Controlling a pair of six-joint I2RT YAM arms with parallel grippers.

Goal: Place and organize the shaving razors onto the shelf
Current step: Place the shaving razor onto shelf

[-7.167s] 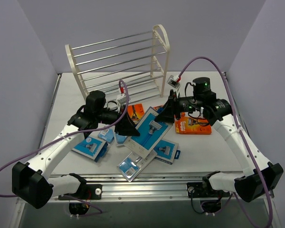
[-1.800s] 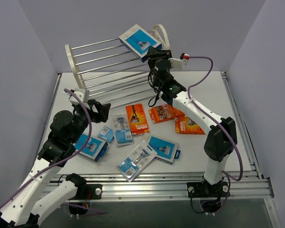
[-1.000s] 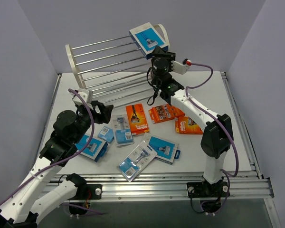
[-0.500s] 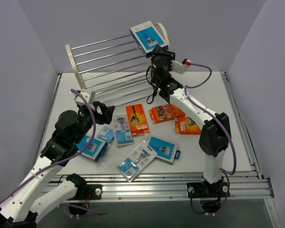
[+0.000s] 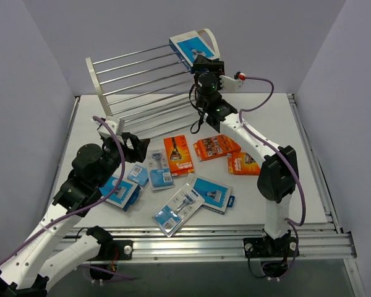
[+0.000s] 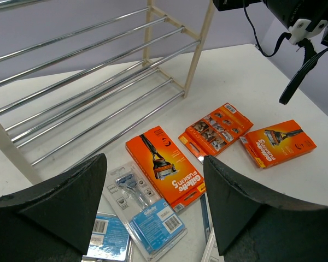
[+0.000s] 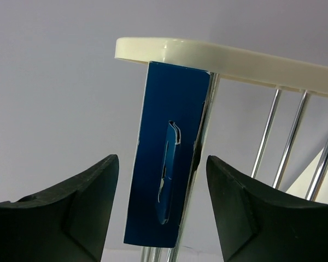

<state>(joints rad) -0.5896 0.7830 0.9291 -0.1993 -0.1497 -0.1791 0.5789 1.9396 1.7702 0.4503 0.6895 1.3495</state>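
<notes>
From my station I see the blue box (image 5: 191, 48) lying on the top rods of the shelf (image 5: 94, 77) at its right end, printed face up. In the right wrist view it is edge-on, its long axis nearly upright and its upper end under the white end panel. The right gripper (image 5: 204, 62) stands open on either side of it without touching, and the left gripper (image 6: 153, 169) hangs open and empty above the packs on the table.

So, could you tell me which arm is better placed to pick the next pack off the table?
Left: the left end effector hovers open near the flat orange razor pack; the right end effector is up at the white chrome-rod shelf.
</notes>
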